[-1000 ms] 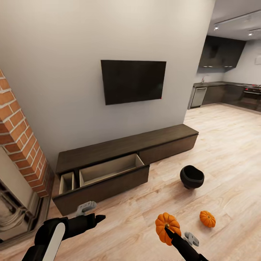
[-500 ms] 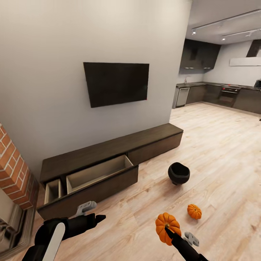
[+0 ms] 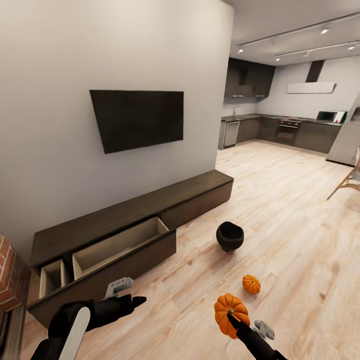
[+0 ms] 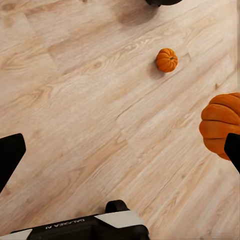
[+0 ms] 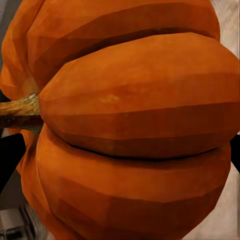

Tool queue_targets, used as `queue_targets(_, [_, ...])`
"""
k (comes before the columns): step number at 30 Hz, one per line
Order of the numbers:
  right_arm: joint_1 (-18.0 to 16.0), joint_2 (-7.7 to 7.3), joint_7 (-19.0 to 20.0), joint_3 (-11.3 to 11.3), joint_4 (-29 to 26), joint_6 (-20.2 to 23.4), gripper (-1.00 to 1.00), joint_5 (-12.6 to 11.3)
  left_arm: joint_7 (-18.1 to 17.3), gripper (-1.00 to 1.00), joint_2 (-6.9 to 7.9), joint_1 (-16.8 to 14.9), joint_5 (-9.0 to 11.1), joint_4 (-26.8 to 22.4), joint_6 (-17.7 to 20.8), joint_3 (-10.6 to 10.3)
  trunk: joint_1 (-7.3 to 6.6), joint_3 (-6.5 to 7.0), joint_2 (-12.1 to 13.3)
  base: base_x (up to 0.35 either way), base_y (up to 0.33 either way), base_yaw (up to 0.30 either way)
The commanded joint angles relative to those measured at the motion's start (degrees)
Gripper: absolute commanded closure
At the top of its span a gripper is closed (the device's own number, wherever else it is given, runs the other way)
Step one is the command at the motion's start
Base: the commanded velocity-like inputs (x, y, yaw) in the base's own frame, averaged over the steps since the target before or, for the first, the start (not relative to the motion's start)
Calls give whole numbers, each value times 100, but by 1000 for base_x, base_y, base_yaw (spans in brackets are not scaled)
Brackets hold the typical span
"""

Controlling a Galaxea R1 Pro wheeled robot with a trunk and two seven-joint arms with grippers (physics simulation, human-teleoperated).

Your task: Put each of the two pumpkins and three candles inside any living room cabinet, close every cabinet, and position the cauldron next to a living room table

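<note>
Living room w/ pale wood floor point(image 3: 300, 210); a long, low dark brown cabinet point(image 3: 130, 215) runs along a grey wall point(image 3: 75, 60) beneath a black wall-mounted TV point(image 3: 137, 119). The cabinet's left-hand drawer point(image 3: 107, 250) is pulled out, showing a pale beige interior w/ a narrow compartment beside a wide one; the drawer front to its right is flush. In front of the cabinet's right half, well clear of it, a black cauldron point(image 3: 230, 235) sits upright on the floor. Nearer the robot than the cauldron, a small orange pumpkin point(image 3: 251, 284) lies on the floor alone, touching nothing. A second pumpkin point(image 3: 231, 308), nearer still, is gripped in the right gripper point(image 3: 233, 318), black fingers closed against it and holding it off the floor; in the right wrist view its ribs and stem sit right up against the lens. The left gripper point(image 3: 131, 300) hangs over bare floor in front of the open drawer, fingers spread wide apart, holding nothing. Far beyond the cabinet's right end: a dark kitchen point(image 3: 280, 130). Brick edge point(image 3: 9, 272) beside the cabinet's left end.
</note>
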Motion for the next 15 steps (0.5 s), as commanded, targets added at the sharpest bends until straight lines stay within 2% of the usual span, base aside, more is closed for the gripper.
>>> queue_targets(1, [-6, -4, 18, 46, 10, -25, 100, -49, -53, -100, -3, -3, -44, -5, 26, 10, -22, 14, 36, 0, 0, -241])
queue_targets(15, [-6, 1, -8, 46, 23, -28, 100, -49, -44, -100, 3, -3, -59, -5, 26, 29, -329, 302, 598, 0, 0, -242])
